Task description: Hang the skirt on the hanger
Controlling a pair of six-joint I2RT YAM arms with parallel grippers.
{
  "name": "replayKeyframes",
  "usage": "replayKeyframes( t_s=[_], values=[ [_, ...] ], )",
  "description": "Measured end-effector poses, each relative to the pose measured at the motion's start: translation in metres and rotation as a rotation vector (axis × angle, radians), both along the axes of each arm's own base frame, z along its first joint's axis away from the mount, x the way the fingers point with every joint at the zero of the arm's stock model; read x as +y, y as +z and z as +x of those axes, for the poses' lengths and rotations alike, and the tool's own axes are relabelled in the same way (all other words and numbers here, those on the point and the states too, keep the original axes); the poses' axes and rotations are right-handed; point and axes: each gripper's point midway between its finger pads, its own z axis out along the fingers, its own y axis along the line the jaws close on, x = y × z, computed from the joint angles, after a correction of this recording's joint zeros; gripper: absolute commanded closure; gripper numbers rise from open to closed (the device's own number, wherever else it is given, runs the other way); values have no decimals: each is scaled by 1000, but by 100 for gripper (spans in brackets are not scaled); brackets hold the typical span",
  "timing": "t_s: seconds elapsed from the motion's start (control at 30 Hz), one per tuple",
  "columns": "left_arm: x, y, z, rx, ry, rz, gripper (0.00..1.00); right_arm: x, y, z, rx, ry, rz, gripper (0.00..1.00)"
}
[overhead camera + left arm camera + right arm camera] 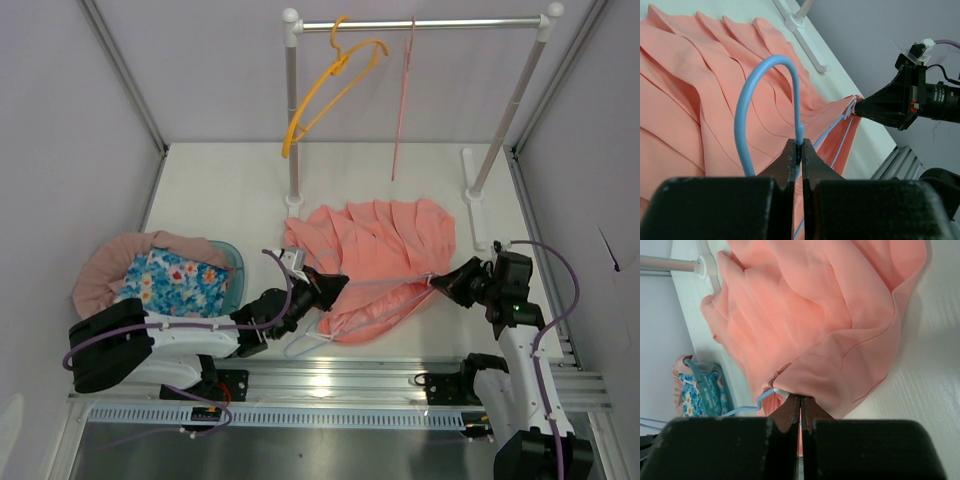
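A salmon pleated skirt (385,245) lies spread on the white table. A thin light-blue hanger (375,295) runs through its near edge. My left gripper (326,287) is shut on the hanger's neck just below the curved hook (762,95), with its tips (800,148) over the skirt (695,100). My right gripper (440,281) is shut on the skirt's waistband (840,375) at the right corner, where the hanger's arm (747,408) ends against the fabric. Its tips (800,401) pinch the waistband's edge. In the left wrist view the right gripper (858,106) faces me across the hanger.
A clothes rail (420,22) stands at the back with a yellow hanger (330,90) and a pink hanger (403,100) on it. Its feet (474,200) rest on the table behind the skirt. A teal basket (232,262) of floral and pink clothes sits at the left.
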Motion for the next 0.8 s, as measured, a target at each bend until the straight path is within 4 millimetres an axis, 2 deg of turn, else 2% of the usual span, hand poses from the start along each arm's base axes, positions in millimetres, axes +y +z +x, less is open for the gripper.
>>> replayKeyframes(
  t_s=[0.4, 0.8],
  values=[
    [13, 19, -7, -41, -7, -68, 100, 4, 32, 4, -55, 19, 29, 100],
    [18, 31, -8, -77, -2, -86, 100, 7, 44, 6, -68, 23, 47, 100]
  ],
)
